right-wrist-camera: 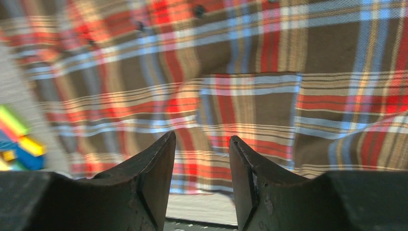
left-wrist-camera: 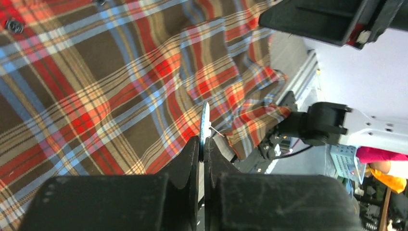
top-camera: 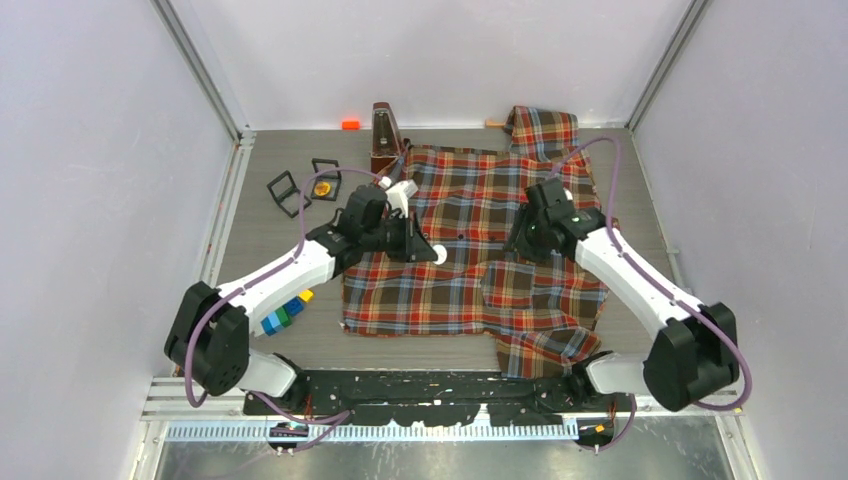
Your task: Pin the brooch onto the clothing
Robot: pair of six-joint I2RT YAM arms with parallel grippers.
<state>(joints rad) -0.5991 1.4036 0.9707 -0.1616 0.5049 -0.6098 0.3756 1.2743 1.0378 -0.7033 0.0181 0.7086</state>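
The plaid shirt (top-camera: pixel 470 210) lies spread flat on the table, collar toward the right; it fills the left wrist view (left-wrist-camera: pixel 96 86) and the right wrist view (right-wrist-camera: pixel 250 96). My left gripper (top-camera: pixel 425 248) hovers over the shirt's left half and is shut on the brooch (left-wrist-camera: pixel 205 118), a thin round disc seen edge-on with its fine pin pointing right. The brooch shows as a small white disc in the top view (top-camera: pixel 438 254). My right gripper (top-camera: pixel 518 243) is open and empty just above the shirt's chest pocket (right-wrist-camera: pixel 250 103).
A brown wooden metronome (top-camera: pixel 383 135) stands at the back by the shirt. Two black frames (top-camera: pixel 285 190) and a small orange object (top-camera: pixel 323 187) lie at the back left. Coloured blocks (top-camera: pixel 285 315) sit by the left arm. An orange block (top-camera: pixel 350 124) lies at the back wall.
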